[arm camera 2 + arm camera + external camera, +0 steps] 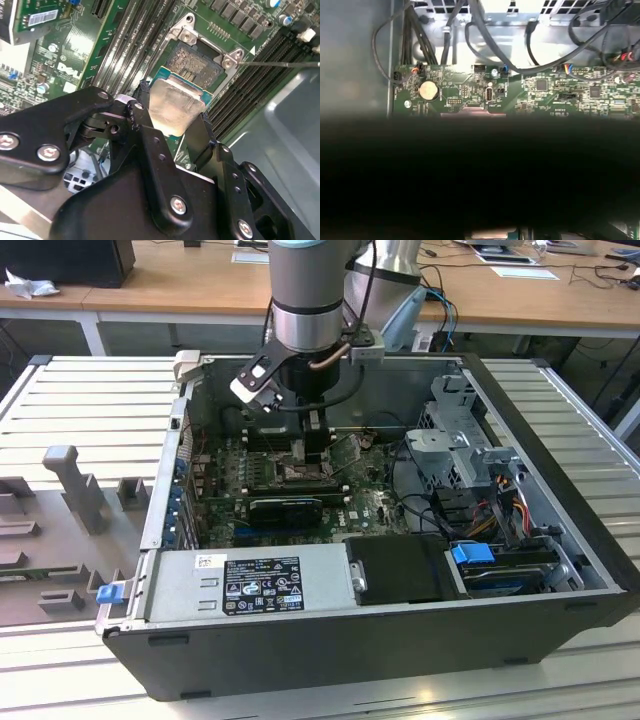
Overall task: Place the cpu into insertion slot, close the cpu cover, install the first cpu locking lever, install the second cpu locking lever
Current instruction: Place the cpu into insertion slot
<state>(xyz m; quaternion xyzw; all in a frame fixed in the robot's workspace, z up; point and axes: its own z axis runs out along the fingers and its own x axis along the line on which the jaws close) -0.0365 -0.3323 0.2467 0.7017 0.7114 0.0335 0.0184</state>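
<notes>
While grey fixtures (75, 485) lie on the slatted metal table (90, 390) at the exterior view's left, the gripper (305, 445) hangs inside the open computer case (400, 640), over the middle of the green motherboard (230, 480). In the second wrist view its black fingers (145, 117) are clamped on two opposite edges of the cpu (175, 107), silvery top up. The chip sits at the near edge of the insertion slot (195, 62); whether chip and socket touch cannot be told. Long memory slots (130, 50) flank the socket, and a thin metal lever (280, 63) juts out beside it. Toward the exterior view's right, a grey drive cage (460, 445) fills the case's corner. The first wrist view catches a coin cell (428, 90) near the board's edge. Wooden desks (180, 285) line the room behind.
</notes>
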